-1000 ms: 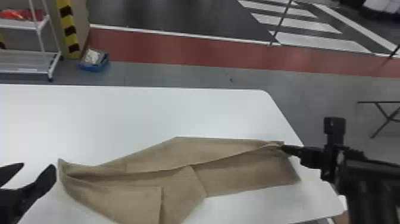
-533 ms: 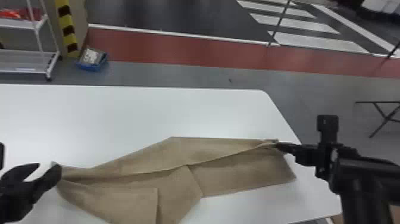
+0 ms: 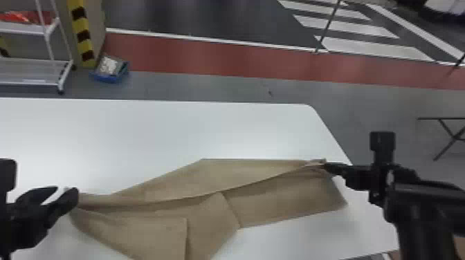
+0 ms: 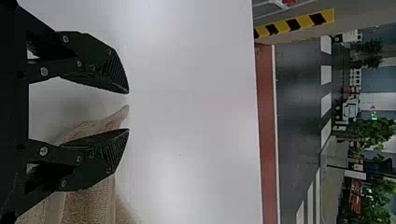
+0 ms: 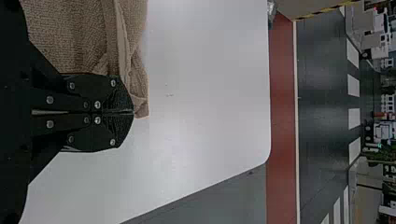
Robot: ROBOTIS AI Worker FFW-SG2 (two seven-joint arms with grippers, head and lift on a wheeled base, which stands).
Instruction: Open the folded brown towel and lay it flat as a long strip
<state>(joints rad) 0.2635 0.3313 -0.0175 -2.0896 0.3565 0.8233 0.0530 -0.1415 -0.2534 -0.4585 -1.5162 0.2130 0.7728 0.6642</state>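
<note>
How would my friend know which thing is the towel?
Find the big white table. Across its near part, between the left gripper and the right gripper, lies the towel. It is brown, creased cloth, while both grippers are black.

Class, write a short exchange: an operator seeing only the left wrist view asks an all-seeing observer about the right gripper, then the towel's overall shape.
Operator: I see the left gripper open, a bit of towel between its fingers. What is the right gripper doing?
Observer: The right gripper is shut on the towel's right end, by the far edge.
Operator: Is the towel a flat strip?
Observer: No, a long fold runs across it toward the right gripper.
</note>
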